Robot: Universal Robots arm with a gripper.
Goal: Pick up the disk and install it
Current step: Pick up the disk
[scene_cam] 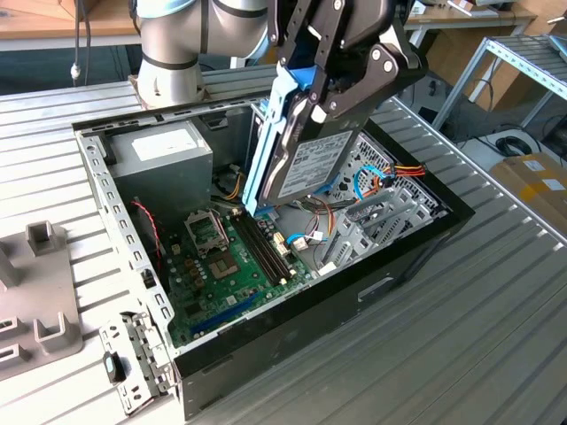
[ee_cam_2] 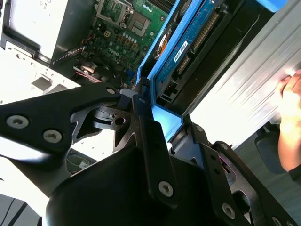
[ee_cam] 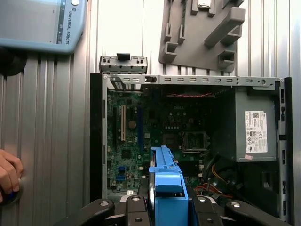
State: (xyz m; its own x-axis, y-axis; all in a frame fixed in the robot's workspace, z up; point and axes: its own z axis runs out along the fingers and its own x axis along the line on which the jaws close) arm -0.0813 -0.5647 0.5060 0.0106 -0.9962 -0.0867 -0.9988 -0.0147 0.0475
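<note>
The gripper [scene_cam: 326, 84] is cut off by the exterior view's upper edge. Its black fingers [scene_cam: 376, 66] cover the upper end of the disk [scene_cam: 306, 164], so the contact faces there are hard to make out. The disk in turn hides the part of the open computer case [scene_cam: 354, 292] behind it. It cannot be told whether the disk's lower corner touches anything inside the case. In the second wrist view a person's hand [ee_cam_2: 289, 117] shows outside the case, cut off at the picture's edge. The first wrist view shows a hand [ee_cam: 8, 176] on the slatted table [ee_cam: 56, 141] beside the case, also cut off, and part of a teach pendant [ee_cam: 42, 21].

The gripper is clamped on the disk by its blue carrier frame [ee_cam_2: 164, 122]. The fingers [ee_cam_2: 141, 110] press on either side of that end in the second wrist view, and the disk [ee_cam: 164, 186] juts out between the black linkages in the first wrist view. The disk hangs tilted below the gripper, its labelled face towards the exterior camera. Its lower end reaches down into the case above the motherboard [scene_cam: 226, 266], with the power supply [scene_cam: 164, 155] and the coloured cables [scene_cam: 390, 177] on opposite sides of it. A grey fixture [scene_cam: 35, 292] lies on the table outside the case.
</note>
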